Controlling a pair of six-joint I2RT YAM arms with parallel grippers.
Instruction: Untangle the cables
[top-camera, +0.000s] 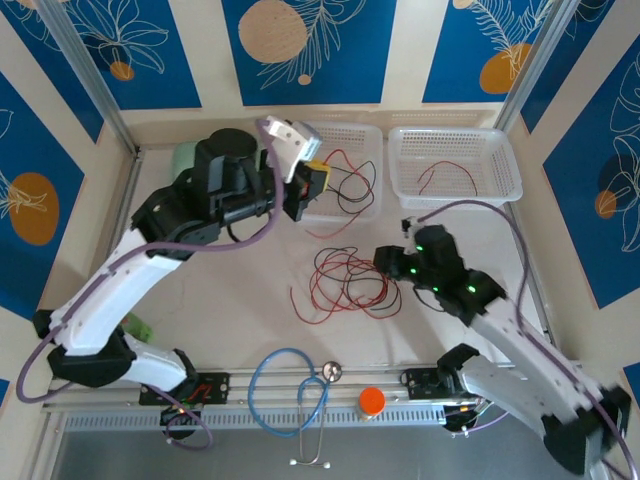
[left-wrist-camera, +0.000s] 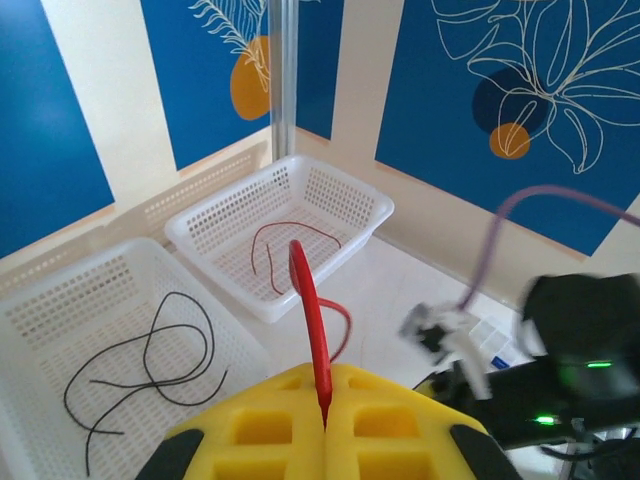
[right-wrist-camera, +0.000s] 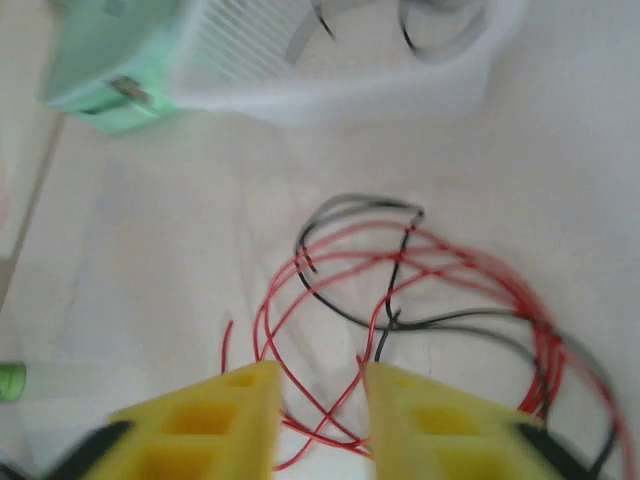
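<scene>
Shut tight on a red cable (left-wrist-camera: 310, 310) at the left gripper (left-wrist-camera: 325, 420), with yellow fingers (left-wrist-camera: 410, 425) pressed flat together and the strand rising from the seam, then bending over and down beyond. Held high over the left side of the left basket (top-camera: 352, 208), the strand trailing across it in the top view. Lying on that basket's floor, a black cable (left-wrist-camera: 150, 360) in loose loops. Just beside it, across a narrow gap, the right basket (top-camera: 505, 175), with a second red cable (top-camera: 445, 178) curled inside.

Spread open and empty at the right gripper (right-wrist-camera: 320, 400), low over the table (top-camera: 250, 290). Straight ahead of the fingertips, the tangle (right-wrist-camera: 430, 310): many red loops crossed by a few black strands, lying flat on the table in front of the left basket and between the two arms. Showing in the gap between the right fingers, the nearest red loops; touching them or not, cannot tell. Beyond the tangle in the right wrist view, blurred, the left basket's wall and a mint-green block (right-wrist-camera: 110, 85) just beside it.

At the near edge of the table, well apart from the tangle, a blue stethoscope (top-camera: 265, 395), and an orange disc (top-camera: 371, 401) near its chest piece.
</scene>
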